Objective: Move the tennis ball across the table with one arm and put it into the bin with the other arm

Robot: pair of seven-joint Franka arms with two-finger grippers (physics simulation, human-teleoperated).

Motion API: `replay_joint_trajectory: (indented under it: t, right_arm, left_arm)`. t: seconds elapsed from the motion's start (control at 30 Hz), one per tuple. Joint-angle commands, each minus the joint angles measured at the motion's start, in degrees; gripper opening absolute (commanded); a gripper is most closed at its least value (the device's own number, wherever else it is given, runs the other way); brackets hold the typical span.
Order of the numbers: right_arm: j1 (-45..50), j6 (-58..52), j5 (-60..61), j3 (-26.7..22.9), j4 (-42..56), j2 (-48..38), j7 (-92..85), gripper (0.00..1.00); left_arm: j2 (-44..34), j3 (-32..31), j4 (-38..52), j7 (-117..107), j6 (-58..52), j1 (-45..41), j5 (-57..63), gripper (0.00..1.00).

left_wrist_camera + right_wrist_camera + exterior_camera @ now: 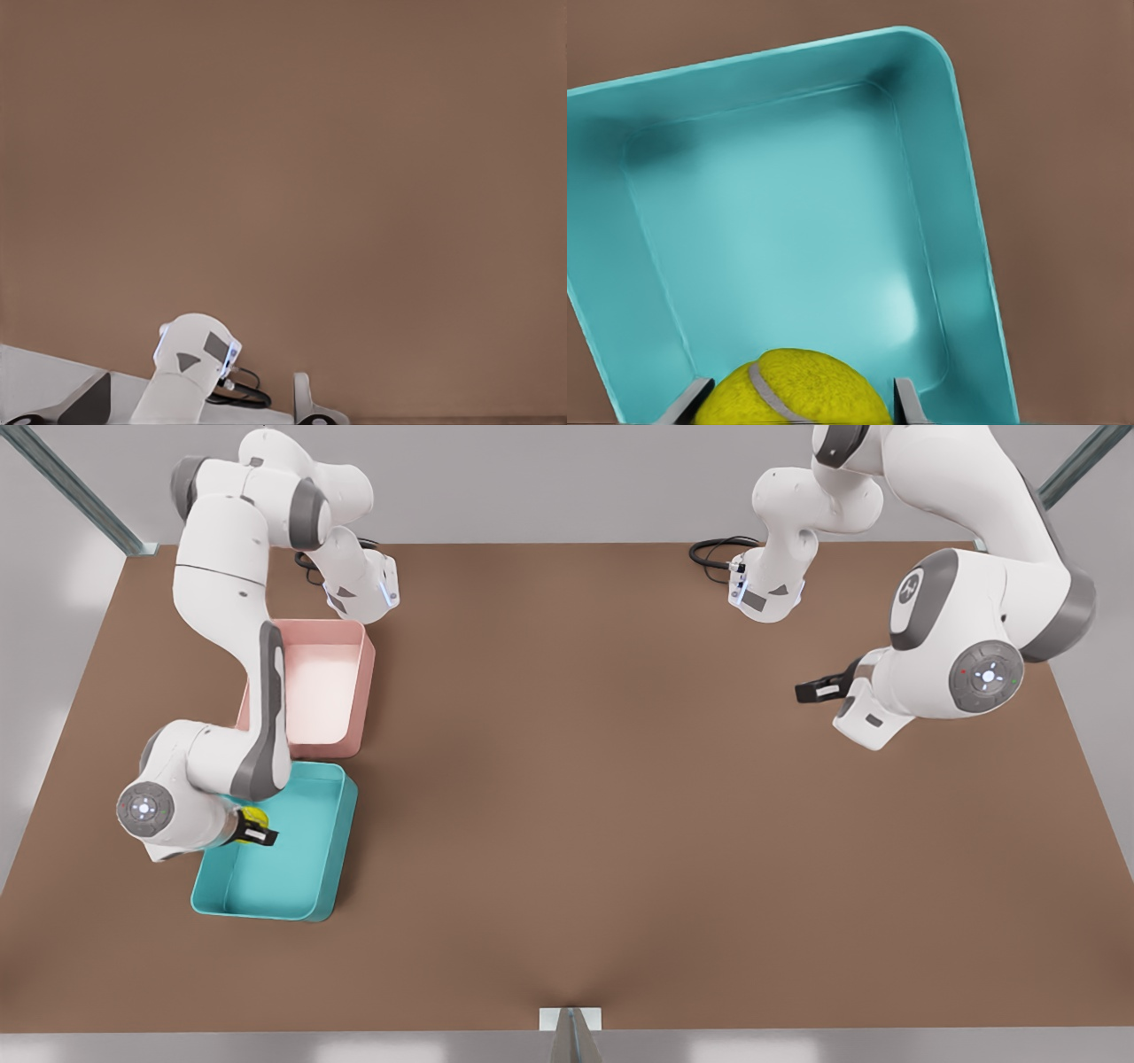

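The brown worktop (567,824) spreads across the whole front view, and the two white arms stand at its far edge, one toward each side. At the front view's left, two tubs lie end to end, just beside each other: the pink tub (341,642) farther back and the teal bin (306,868) nearer the camera. The arm on that side reaches forward past the pink tub and bends down over the teal bin.

It carries the right gripper (254,828), which hangs above the bin's inner space near the wall closest to the pink tub. Its jaws are closed on the tennis ball (255,815) — in the right wrist view the ball (793,390) sits between the two fingers (908,403), one pressed to each side, with the bin floor (788,230) below it. The ball is yellow-green with a pale curved seam, held over the bin rather than lying on its floor, as far as the views show.

At the front view's right, the other arm waits over bare worktop, well apart from both tubs. Its left gripper (817,689) points toward the middle of the worktop; the dark fingers stand wide apart, the jaws open — they hold nothing visible.
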Motion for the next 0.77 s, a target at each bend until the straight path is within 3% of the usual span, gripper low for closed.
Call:
replay_joint_trajectory:
  t: [0.0,0.07,0.13,0.23,0.33,0.37,0.4,0.5,0.53,0.6,0.63,0.73]
  right_arm:
    - [-0.2,-5.0,0.2,-0.4,0.0,0.6,-39.5,1.00]
    - [0.3,-5.0,2.1,-0.2,0.1,1.1,-39.4,1.00]
    - [0.5,-9.7,5.6,-0.4,6.3,4.3,-39.0,1.00]
    - [1.1,-15.1,7.2,0.0,9.2,4.9,-26.4,1.00]
    - [3.0,-27.3,6.0,0.7,15.5,1.7,-14.0,1.00]
    - [2.5,-28.1,-1.9,4.0,15.4,-2.1,-11.7,1.00]
    - [-2.1,-28.0,-8.6,10.7,14.0,-7.5,-11.7,1.00]
    - [-6.5,-30.0,-11.5,15.6,12.8,-14.3,-11.8,1.00]
    - [-10.4,-29.3,-15.9,22.8,9.6,-17.7,-11.1,1.00]
    - [-19.4,-23.3,-14.2,30.0,-2.6,-29.3,-8.7,1.00]
    - [-21.6,-22.9,-12.2,32.0,-3.7,-29.9,-8.6,1.00]
    - [-20.8,-23.0,-12.0,31.9,-3.4,-29.5,-8.6,1.00]
  left_arm:
    - [-0.1,-0.1,0.0,-0.2,-1.4,0.1,0.0,1.00]
    - [0.0,-0.1,0.0,-0.2,-1.5,0.2,-0.1,1.00]
    - [0.0,-0.1,0.0,-0.3,-1.7,0.2,-0.1,1.00]
    - [0.0,-0.1,0.0,-0.3,-2.1,0.2,0.0,1.00]
    - [0.0,-0.1,0.0,-0.3,-2.2,0.2,0.0,1.00]
    - [0.0,-0.1,0.0,-0.3,-2.2,0.2,0.0,1.00]
    - [0.0,-0.1,0.0,-0.3,-2.3,0.2,0.0,1.00]
    - [0.1,-0.1,0.0,-0.3,-2.2,0.2,0.0,1.00]
    - [0.1,-0.1,0.0,-0.3,-2.2,0.2,0.0,1.00]
    - [0.1,-0.1,0.0,-0.3,-2.3,0.2,0.0,1.00]
    - [0.1,-0.1,0.0,-0.3,-2.3,0.2,0.0,1.00]
    - [-0.1,-0.1,0.4,-0.3,-2.3,0.2,0.2,1.00]
